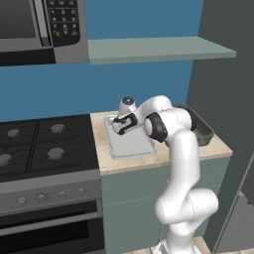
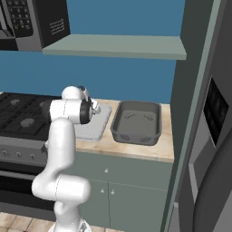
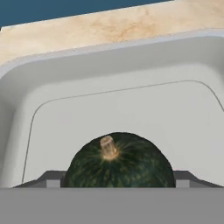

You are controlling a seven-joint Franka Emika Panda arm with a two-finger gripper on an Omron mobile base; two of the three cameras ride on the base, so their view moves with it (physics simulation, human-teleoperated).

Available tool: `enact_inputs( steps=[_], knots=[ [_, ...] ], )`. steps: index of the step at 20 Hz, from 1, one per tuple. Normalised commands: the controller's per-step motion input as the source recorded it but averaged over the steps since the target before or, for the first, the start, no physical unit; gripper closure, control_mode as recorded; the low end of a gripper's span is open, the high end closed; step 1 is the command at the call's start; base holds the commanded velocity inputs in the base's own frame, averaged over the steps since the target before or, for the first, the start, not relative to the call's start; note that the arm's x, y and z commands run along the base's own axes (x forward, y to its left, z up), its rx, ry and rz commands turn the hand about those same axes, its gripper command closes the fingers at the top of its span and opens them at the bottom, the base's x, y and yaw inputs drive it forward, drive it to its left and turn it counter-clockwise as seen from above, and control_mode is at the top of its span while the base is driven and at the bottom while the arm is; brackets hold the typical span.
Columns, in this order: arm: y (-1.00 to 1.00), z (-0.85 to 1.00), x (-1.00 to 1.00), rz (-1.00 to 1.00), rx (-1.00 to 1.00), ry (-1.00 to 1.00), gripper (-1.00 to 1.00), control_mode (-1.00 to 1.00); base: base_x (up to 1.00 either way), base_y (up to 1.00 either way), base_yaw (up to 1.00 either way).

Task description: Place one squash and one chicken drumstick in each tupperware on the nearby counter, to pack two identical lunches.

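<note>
A round dark-green squash (image 3: 119,162) with a tan stem sits between my gripper's (image 3: 119,180) finger tips, touching both, so the gripper is shut on it. Behind it lies the floor of the shallow pale grey-white tupperware (image 3: 131,109). From the left base the gripper (image 1: 120,127) hangs low over the back left of that tupperware (image 1: 133,146) on the beige counter (image 1: 149,161). The deeper dark grey tupperware (image 2: 136,122) stands to its right, with nothing inside. The chicken drumstick is out of view.
A black stove (image 1: 44,144) adjoins the counter on the left, under a microwave (image 1: 39,25). A grey-green wall shelf (image 1: 158,49) hangs above the counter. A tall dark fridge (image 2: 213,136) closes off the right side.
</note>
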Motion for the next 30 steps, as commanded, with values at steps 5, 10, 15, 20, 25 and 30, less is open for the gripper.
enact_inputs(
  steps=[5, 10, 15, 20, 25, 30],
  knots=[
    [0.02, -0.11, 0.18, -0.02, 0.00, 0.03, -1.00, -1.00, 0.00, 0.00, 0.00],
    [0.00, 0.28, -0.13, -0.06, 0.00, 0.04, -1.00, -1.00, 0.00, 0.00, 0.00],
    [-0.02, 0.48, -0.53, -0.08, 0.00, 0.00, -1.00, -1.00, 0.00, 0.00, 0.00],
    [-0.12, 0.37, -0.96, -0.10, 0.00, 0.00, -1.00, -1.00, 0.00, 0.00, 0.00],
    [-0.32, 0.33, -1.00, -0.08, 0.00, -0.03, -1.00, -1.00, 0.00, 0.00, 0.00],
    [-0.24, 0.66, -1.00, -0.01, 0.00, -0.09, -1.00, -1.00, 0.00, 0.00, 0.00]
  ],
)
